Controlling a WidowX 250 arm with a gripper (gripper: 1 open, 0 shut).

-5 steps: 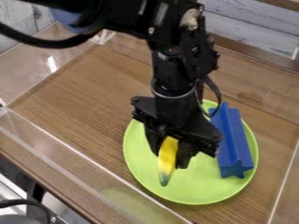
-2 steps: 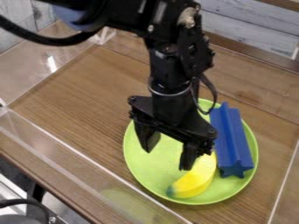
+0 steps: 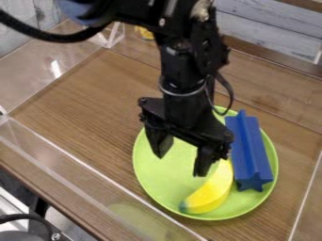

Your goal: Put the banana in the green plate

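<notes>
The wooden table [image 3: 88, 104] spreads under me, fenced by a clear wall [image 3: 51, 155] along its near edge. On it sits the green plate [image 3: 157, 169], and my arm [image 3: 189, 56] drops straight down over its middle, hiding part of its surface. A long blue block [image 3: 251, 151] lies across the plate's right rim. The banana [image 3: 209, 196] rests on the plate's near side, just below my fingers [image 3: 184, 156], which stand spread wide and hold nothing.
</notes>
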